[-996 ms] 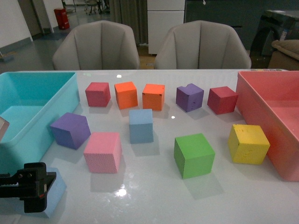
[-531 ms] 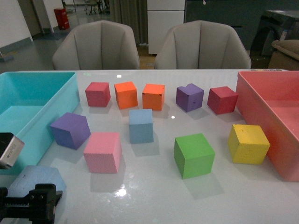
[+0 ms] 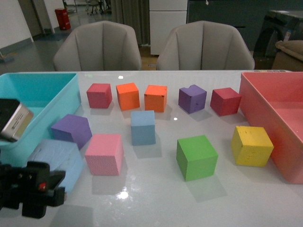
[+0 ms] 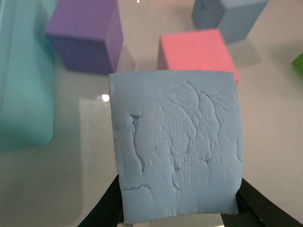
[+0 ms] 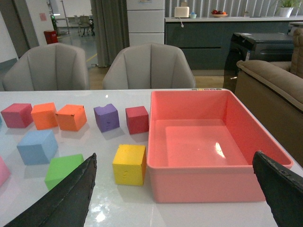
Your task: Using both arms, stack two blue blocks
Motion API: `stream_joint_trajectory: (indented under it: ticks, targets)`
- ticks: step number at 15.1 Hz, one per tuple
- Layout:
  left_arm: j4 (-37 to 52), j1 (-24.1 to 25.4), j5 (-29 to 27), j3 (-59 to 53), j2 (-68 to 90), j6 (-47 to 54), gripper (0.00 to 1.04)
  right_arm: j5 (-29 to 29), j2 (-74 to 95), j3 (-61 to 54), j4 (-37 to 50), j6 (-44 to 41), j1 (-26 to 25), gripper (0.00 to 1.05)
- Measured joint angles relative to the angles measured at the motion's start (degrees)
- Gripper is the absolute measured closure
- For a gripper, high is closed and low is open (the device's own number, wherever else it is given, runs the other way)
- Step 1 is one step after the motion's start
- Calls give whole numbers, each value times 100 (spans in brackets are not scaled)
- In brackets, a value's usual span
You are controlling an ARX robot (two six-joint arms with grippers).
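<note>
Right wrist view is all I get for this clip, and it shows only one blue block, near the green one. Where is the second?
Observer: The second blue block is gripped between the fingers of the left end effector; the left wrist view shows it filling the frame.
Operator: What is around it?
Observer: In the front view a pink block stands to its right and a purple block beyond it.
Operator: Anything at that edge of the table?
Observer: A teal bin stands there, on the robot's left.
</note>
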Motion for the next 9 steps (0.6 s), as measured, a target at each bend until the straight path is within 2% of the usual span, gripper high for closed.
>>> stream_joint_trajectory:
  ticks: [1, 2, 3, 6, 9]
  targets:
    - [-479, -798, -398, 1045, 223, -136, 65, 0, 0, 0, 0, 0, 0, 6]
    - [-754, -1235, -457, 1858, 879, -367, 65, 0, 0, 0, 0, 0, 0, 6]
    - [-857, -1421, -612, 2264, 1228, -424, 66, 0, 0, -2, 0, 0, 0, 6]
    - [-1233, -1735, -872, 3482, 2074, -481, 66, 0, 0, -2, 0, 0, 0, 6]
    - [-1589, -1650, -905, 4334, 2632, -472, 66, 0, 0, -2, 0, -2, 0, 6]
